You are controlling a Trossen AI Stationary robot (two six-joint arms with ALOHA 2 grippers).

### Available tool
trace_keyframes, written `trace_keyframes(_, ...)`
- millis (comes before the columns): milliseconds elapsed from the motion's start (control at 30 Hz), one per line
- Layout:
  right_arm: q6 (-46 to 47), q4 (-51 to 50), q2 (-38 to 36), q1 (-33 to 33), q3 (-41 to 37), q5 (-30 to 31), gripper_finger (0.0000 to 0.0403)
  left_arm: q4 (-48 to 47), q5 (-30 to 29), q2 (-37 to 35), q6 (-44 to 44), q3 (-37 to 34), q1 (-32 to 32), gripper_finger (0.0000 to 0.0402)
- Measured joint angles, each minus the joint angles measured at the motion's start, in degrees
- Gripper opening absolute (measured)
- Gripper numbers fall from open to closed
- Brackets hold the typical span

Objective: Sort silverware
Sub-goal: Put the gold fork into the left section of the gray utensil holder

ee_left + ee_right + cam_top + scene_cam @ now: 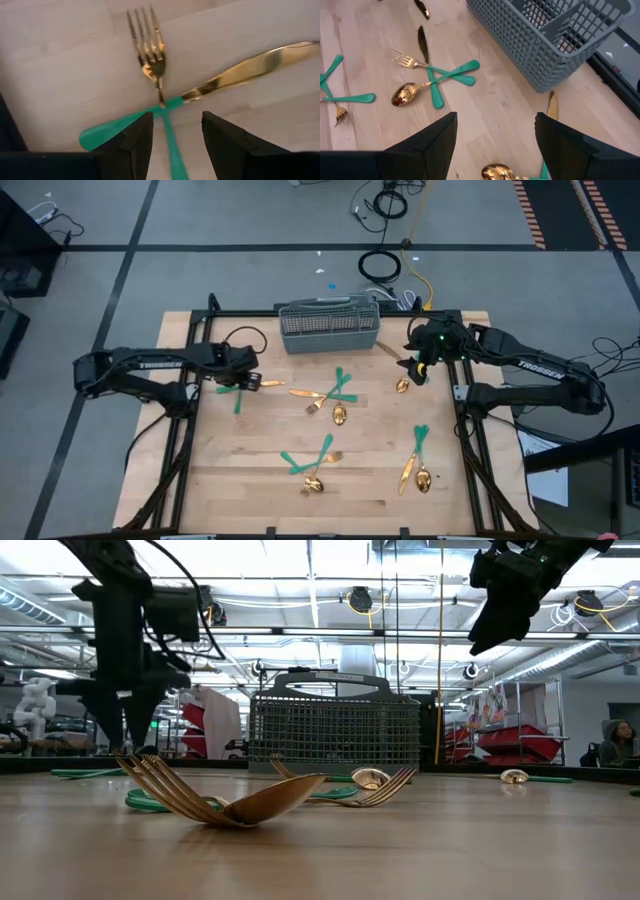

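Gold silverware with teal handles lies scattered on the wooden table (pixel 250 480). My left gripper (pixel 175 142) is open and points down over a fork (pixel 150 45) that lies crossed with a knife (pixel 250 65). Its fingers stand on either side of the fork's teal handle (pixel 170 145), low over the table (pixel 125 735). My right gripper (pixel 495 145) is open and held high (pixel 500 610) near the table's far right. It hangs over a gold spoon (pixel 497 172), also seen from above (pixel 403 385), with a gold knife (pixel 552 105) beside the grey mesh basket (pixel 545 35).
The grey basket (pixel 328 325) stands at the far edge, in the middle. Crossed forks and spoons lie mid-table (pixel 330 395) and near the front (pixel 312 465), and a knife and a spoon at the right front (pixel 418 460). A dark frame runs along the table's sides (pixel 190 430).
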Motion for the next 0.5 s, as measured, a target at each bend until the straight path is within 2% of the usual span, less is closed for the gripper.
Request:
trace_keyframes(267, 0.3, -0.1, 0.0, 0.0, 0.0, 0.0, 0.0254, 4.6, -3.5, 8.3, 2.3, 0.0, 0.7, 0.0174)
trace_keyframes(500, 0.4, -0.1, 0.0, 0.0, 0.0, -0.1, 0.0254, 5.9, -2.9, 14.0, 2.7, 0.2, 3.5, 0.0167)
